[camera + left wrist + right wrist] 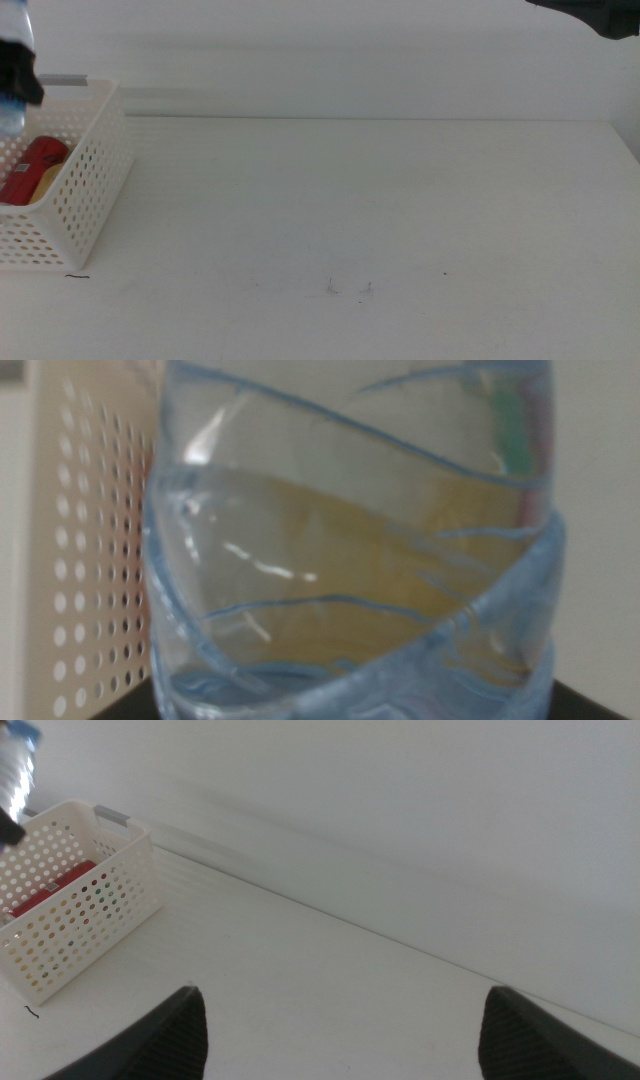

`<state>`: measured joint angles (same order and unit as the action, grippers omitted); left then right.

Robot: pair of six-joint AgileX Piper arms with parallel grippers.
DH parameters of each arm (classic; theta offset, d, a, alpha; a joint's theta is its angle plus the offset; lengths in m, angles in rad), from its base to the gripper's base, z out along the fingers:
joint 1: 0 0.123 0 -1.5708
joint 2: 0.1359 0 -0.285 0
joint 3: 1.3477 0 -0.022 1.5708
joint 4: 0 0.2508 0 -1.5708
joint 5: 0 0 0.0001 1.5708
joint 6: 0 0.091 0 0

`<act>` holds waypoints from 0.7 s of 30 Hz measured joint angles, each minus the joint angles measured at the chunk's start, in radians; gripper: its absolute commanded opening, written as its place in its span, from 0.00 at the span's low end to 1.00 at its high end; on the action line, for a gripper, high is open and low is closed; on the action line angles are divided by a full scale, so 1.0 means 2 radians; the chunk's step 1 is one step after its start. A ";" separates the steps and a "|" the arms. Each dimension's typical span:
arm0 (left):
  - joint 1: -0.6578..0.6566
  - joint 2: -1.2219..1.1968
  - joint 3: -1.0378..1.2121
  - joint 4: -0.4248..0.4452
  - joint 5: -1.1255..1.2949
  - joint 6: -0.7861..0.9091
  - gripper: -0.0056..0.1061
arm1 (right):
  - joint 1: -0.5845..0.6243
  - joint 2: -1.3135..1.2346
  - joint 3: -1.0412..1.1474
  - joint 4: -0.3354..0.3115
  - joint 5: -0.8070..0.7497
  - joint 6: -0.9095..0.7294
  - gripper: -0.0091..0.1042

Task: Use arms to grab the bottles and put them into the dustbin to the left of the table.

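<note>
My left gripper is shut on the clear blue-labelled water bottle and holds it above the white perforated dustbin at the table's left edge. The bottle fills the left wrist view, with the dustbin wall behind it. A red can lies inside the dustbin, with part of the yellow tea bottle beside it. My right gripper is open and empty, raised at the far right. Only a black fingertip of it shows in the middle view.
The white table has a few small dark marks near the front. The dustbin and red can also show in the right wrist view. A white wall stands behind the table.
</note>
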<state>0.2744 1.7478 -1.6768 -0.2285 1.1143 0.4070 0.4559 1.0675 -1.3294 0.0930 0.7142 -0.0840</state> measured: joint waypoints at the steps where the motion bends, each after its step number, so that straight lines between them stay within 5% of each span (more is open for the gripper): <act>1: 0.003 0.011 0.000 0.005 0.001 0.000 0.03 | 0.000 0.000 0.000 0.000 0.000 0.000 0.89; 11: 0.021 0.108 0.000 0.038 -0.019 0.006 0.10 | 0.000 0.000 0.000 0.000 0.000 0.000 0.89; 14: 0.021 0.124 0.000 0.040 -0.028 0.006 0.28 | 0.000 0.000 0.000 0.000 0.000 0.000 0.89; 19: 0.022 0.134 -0.001 0.041 -0.037 0.007 0.83 | 0.000 0.000 0.000 0.000 0.000 0.000 0.89; 21: 0.022 0.134 -0.003 0.041 -0.041 0.012 0.89 | 0.000 0.000 0.000 0.000 0.000 0.000 0.89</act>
<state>0.3180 2.0148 -1.6830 -0.1459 1.0315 0.4307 0.4559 1.0675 -1.3294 0.0930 0.7142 -0.0840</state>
